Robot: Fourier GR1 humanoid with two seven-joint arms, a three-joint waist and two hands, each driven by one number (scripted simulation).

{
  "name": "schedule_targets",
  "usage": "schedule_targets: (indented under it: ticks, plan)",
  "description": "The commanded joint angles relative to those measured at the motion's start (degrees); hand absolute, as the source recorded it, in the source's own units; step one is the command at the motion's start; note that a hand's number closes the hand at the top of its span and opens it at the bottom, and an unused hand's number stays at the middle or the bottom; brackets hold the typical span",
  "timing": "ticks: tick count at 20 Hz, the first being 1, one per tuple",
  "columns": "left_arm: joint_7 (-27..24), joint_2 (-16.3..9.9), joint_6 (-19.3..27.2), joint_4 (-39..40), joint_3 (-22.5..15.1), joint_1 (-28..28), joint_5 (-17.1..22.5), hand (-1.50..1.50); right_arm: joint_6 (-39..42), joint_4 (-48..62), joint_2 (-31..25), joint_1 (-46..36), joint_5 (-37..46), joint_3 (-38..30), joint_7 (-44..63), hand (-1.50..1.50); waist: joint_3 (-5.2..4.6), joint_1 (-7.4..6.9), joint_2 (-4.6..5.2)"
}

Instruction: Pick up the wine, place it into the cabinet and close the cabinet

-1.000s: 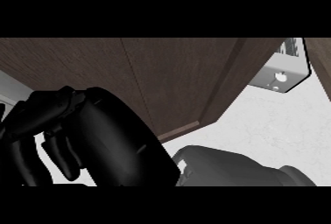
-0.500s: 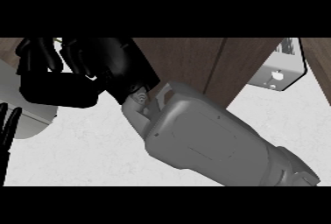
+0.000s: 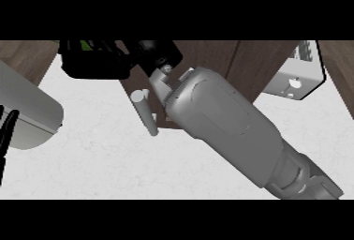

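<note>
**Right hand closed round the wine, up against the cabinet**

The right hand (image 3: 104, 63) sits at the upper left of the head view, at the end of a grey forearm that crosses the picture diagonally from the lower right corner. Its black fingers are curled together into a closed bundle. Slivers of green show between them near the top edge, and these are all that can be seen of the wine (image 3: 87, 45). The hand wraps it and hides nearly all of it, so which way its neck points and how its long axis runs cannot be told.

Directly behind and beside the hand are the brown wooden panels of the cabinet (image 3: 214, 56), which span the top of the view. Just below the wrist a short grey handle (image 3: 145, 112) stands out from the lower edge of one panel. Its long axis runs roughly top to bottom, leaning slightly. Toward the upper right corner a pale box-shaped appliance stands beside the cabinet.

Below the cabinet lies the white counter (image 3: 124, 164).

At the left edge, well apart from the right hand, thin straight black fingers of the left hand (image 3: 7, 136) point upward, spread and holding nothing, beside a rounded grey shape (image 3: 27, 117) that cannot be identified.
</note>
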State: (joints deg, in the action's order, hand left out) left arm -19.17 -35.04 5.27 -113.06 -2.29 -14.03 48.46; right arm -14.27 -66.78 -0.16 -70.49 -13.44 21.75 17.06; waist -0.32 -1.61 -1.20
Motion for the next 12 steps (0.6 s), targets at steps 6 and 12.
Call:
schedule_targets:
  ticks: [6, 12]
  plan:
    - [2.27, 0.03, -0.08, -0.86, -0.17, 1.89, -0.26, -1.50, 4.50, 11.71, -6.40, 1.74, 2.61, -4.11, -8.40, 1.50, 0.29, -0.02, 1.99]
    - [2.66, 1.31, 1.10, -1.06, -0.65, 1.81, -0.51, -1.50, 6.11, 13.14, -9.12, 0.98, 3.22, -5.58, -9.29, 1.50, 0.26, -0.46, 2.00]
